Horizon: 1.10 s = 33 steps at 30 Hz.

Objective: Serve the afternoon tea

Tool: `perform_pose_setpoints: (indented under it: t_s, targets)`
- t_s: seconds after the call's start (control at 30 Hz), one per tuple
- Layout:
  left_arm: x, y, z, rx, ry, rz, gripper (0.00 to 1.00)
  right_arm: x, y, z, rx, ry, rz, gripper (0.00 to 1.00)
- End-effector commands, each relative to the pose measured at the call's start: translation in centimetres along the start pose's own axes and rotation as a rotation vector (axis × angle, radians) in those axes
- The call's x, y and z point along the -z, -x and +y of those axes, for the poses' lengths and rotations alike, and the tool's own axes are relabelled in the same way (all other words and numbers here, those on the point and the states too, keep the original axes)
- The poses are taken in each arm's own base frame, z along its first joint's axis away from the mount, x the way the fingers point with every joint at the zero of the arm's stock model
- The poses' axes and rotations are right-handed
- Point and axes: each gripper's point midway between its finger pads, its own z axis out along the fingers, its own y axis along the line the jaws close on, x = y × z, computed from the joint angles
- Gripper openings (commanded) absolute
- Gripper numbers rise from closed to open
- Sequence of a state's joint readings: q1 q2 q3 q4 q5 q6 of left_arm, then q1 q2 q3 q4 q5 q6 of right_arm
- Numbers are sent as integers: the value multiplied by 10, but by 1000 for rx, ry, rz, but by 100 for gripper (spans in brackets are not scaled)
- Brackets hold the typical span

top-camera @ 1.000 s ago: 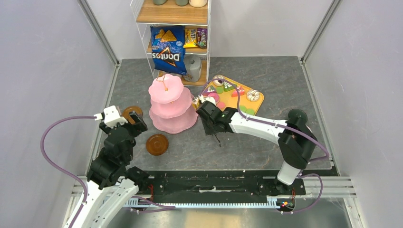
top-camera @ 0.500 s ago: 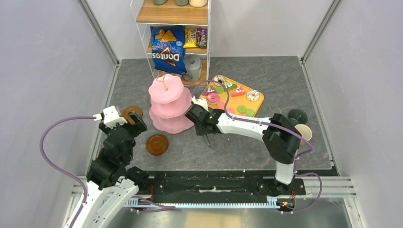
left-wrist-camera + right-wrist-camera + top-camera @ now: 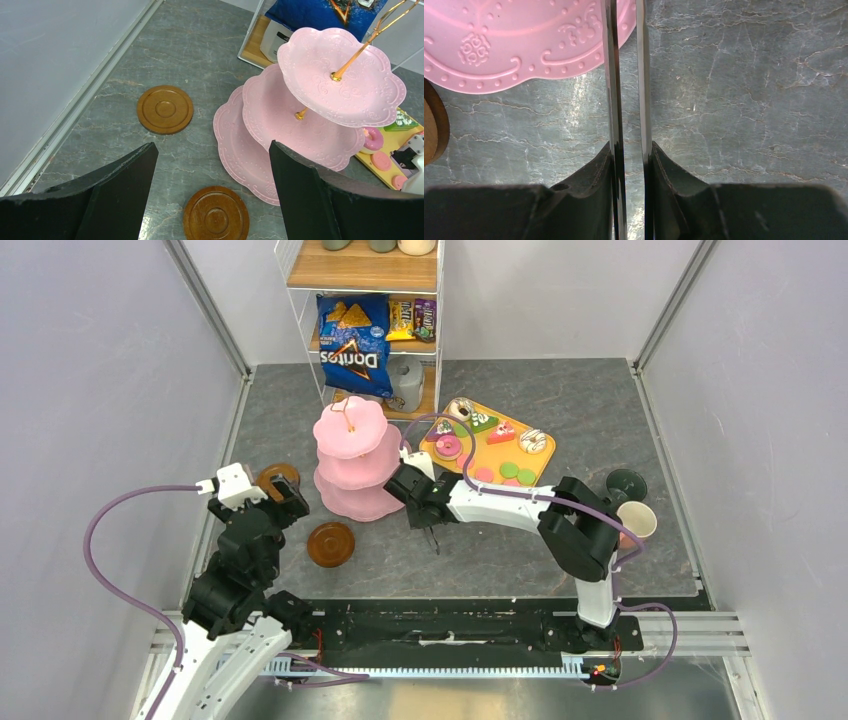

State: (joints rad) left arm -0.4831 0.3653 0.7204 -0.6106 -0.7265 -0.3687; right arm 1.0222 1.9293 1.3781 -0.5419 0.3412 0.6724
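The pink three-tier stand [image 3: 350, 455] stands left of centre; it also shows in the left wrist view [image 3: 320, 100]. Two brown saucers [image 3: 330, 543] [image 3: 277, 478] lie beside it. A yellow tray [image 3: 487, 455] holds cake slices, donuts such as a pink donut [image 3: 447, 447], and green macarons [image 3: 517, 472]. The pink mug [image 3: 636, 520] and the dark-green mug [image 3: 627, 483] stand at the right. My right gripper [image 3: 422, 498] is shut on metal tongs [image 3: 626, 75] at the edge of the stand's bottom plate [image 3: 524, 45]; the tong tips are out of view. My left gripper [image 3: 285, 502] is open above the saucers.
A wire shelf [image 3: 362, 275] stands at the back with a blue Doritos bag [image 3: 352, 345] and snack packs. Grey walls close in both sides. The right arm reaches across the table between the tray and the front edge.
My right gripper has moved left with the tongs, from the tray's edge to the stand's bottom tier. The left arm has not moved.
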Motion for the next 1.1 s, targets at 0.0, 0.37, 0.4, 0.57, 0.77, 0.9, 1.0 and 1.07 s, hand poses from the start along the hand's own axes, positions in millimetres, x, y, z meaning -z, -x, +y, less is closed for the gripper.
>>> perform_pose_setpoints:
  t_s: [0.0, 0.37, 0.4, 0.57, 0.77, 0.9, 1.0, 1.07]
  targets:
    - [-1, 7, -2, 46, -1, -25, 90, 4, 15, 15, -42, 33, -38, 32]
    - [-1, 7, -2, 46, -1, -24, 90, 25, 23, 16, -42, 67, -68, 48]
    - [-1, 7, -3, 44, -2, -22, 90, 26, 24, 15, -40, 66, -71, 48]
    - [-1, 7, -2, 44, 0, -23, 90, 38, 27, 8, -28, 60, -84, 52]
    - [-1, 7, -2, 44, 2, -23, 90, 53, 17, -6, 0, 58, -74, 55]
    - [-1, 7, -2, 45, 0, -23, 90, 65, 13, -30, 9, -1, -94, 53]
    - [-1, 7, -2, 46, -1, -22, 90, 72, 11, -51, 4, -41, -103, 51]
    - [-1, 6, -2, 45, 0, -21, 90, 75, 11, -65, -9, -65, -110, 51]
